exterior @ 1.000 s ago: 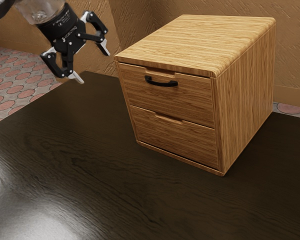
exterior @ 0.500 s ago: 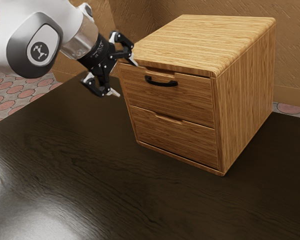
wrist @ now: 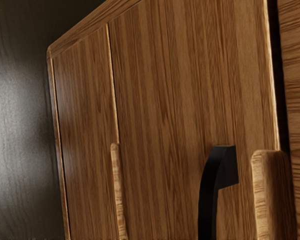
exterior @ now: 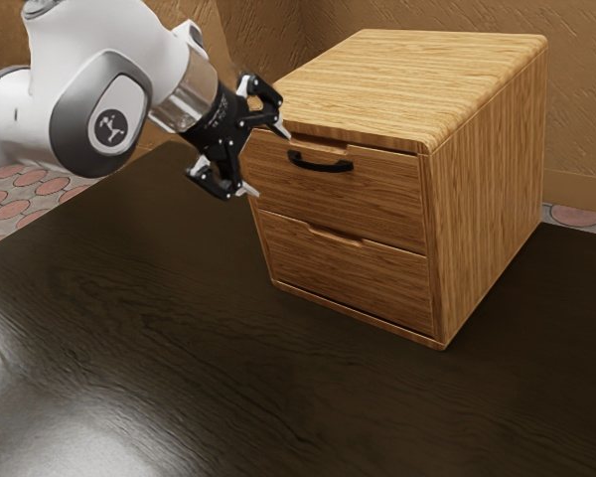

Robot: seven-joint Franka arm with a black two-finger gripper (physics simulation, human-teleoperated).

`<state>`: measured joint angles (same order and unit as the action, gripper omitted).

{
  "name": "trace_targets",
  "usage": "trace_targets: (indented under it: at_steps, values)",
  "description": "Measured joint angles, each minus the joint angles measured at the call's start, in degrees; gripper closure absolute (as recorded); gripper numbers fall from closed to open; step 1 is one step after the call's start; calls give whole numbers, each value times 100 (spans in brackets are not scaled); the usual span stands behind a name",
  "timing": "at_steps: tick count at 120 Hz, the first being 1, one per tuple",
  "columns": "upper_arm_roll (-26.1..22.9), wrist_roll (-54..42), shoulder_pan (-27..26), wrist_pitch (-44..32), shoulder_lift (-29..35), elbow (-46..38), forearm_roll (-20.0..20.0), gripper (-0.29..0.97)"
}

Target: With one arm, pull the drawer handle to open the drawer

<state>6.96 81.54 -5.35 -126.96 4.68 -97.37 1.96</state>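
**Two drawers flush, open gripper at the cabinet's corner**

Shows, in the exterior view, a wooden cabinet point(exterior: 477, 149) standing on a dark table point(exterior: 179, 378), with the top drawer point(exterior: 377, 199) and the lower drawer point(exterior: 348, 263) both flush with the front. Sets the black handle point(exterior: 320, 162) high on the top drawer, under a small wooden lip point(exterior: 318, 145). Places the gripper point(exterior: 262, 161) on a white arm point(exterior: 89, 99) that comes in from the exterior view's left, level with the top drawer, at the cabinet's front corner nearest the arm. Reads the fingers point(exterior: 266, 102) as spread wide and holding nothing, one up by the cabinet's top edge, the other lower by the drawer's edge. Puts the handle just to the exterior view's right of the gripper, near but not between the fingers. Cannot tell whether a fingertip touches the wood.

Looks, through the wrist view, closely onto the drawer fronts. Shows the handle point(wrist: 216, 195) dark against the grain, with the lip point(wrist: 267, 195) just beside it. Shows the lower drawer point(wrist: 85, 150) beyond, with its own wooden pull point(wrist: 117, 195), and the table point(wrist: 20, 125) past the cabinet's edge.
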Motion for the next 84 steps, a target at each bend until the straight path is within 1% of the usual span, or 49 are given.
trace_targets:
  at_steps: [35, 58, 69, 84]
  values:
    - [-97, 28, 39, -107, -322, 106, 35, 11]
    - [-165, 49, 16, -205, -381, 152, 40, 13]
    - [-168, 58, -28, -227, -383, 147, 44, 16]
    - [-169, 64, -86, -265, -391, 135, 48, 24]
